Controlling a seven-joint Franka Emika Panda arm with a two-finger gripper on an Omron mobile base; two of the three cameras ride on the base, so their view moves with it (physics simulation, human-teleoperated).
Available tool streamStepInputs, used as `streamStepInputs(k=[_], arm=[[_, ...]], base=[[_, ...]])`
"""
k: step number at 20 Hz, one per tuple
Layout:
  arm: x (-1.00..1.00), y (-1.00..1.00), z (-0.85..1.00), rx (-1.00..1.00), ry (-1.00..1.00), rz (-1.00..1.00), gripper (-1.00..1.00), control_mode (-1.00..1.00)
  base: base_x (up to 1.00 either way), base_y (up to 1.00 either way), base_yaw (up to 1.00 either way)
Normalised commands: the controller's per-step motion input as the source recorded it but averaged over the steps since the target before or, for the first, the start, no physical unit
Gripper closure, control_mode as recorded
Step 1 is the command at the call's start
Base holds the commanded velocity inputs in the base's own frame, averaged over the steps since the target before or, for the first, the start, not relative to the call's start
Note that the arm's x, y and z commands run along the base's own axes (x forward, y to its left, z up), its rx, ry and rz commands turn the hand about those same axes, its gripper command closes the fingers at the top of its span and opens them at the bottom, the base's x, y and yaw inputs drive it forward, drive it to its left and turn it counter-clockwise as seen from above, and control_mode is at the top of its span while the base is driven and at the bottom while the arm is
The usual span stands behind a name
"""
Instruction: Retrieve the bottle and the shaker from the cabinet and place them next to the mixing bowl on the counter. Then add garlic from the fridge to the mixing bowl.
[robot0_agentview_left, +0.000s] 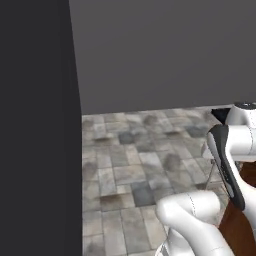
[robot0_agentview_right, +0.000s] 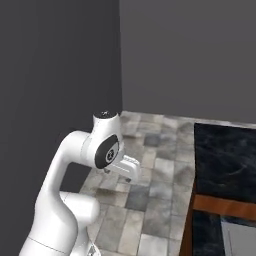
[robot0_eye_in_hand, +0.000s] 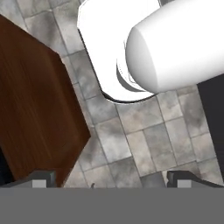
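My tool (robot0_eye_in_hand: 111, 179) sits closest, its two dark fingertips (robot0_eye_in_hand: 43, 178) spread wide with nothing between them, pointing down at the grey tiled floor (robot0_eye_in_hand: 144, 144). One brown wooden cabinet side (robot0_eye_in_hand: 35, 109) lies just to one side of it. I see one white arm (robot0_agentview_right: 75, 165), folded back on itself. One dark marble tabletop (robot0_agentview_right: 225, 155) stands nearby; I cannot spot bottle, shaker or bowl.

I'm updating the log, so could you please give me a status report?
Jaws open, empty, over grey stone-tile floor. Brown wooden cabinet side beside them. Nothing blocking.
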Motion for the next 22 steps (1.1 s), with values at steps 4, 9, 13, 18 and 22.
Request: streamStepInputs(k=[4, 9, 13, 18, 22], arm=[[0.0, 0.0, 0.0, 0.0, 0.0, 0.0, -1.0, 1.0], [0.0, 0.0, 0.0, 0.0, 0.0, 0.0, -1.0, 1.0], [0.0, 0.0, 0.0, 0.0, 0.0, 0.0, -1.0, 1.0], [0.0, 0.0, 0.0, 0.0, 0.0, 0.0, -1.0, 1.0], [0.0, 0.0, 0.0, 0.0, 0.0, 0.0, -1.0, 1.0]], base=[[1.0, 0.02, 0.0], [1.0, 0.13, -0.04], [1.0, 0.27, -0.23], [1.0, 0.2, -0.3], [1.0, 0.41, -0.37]])
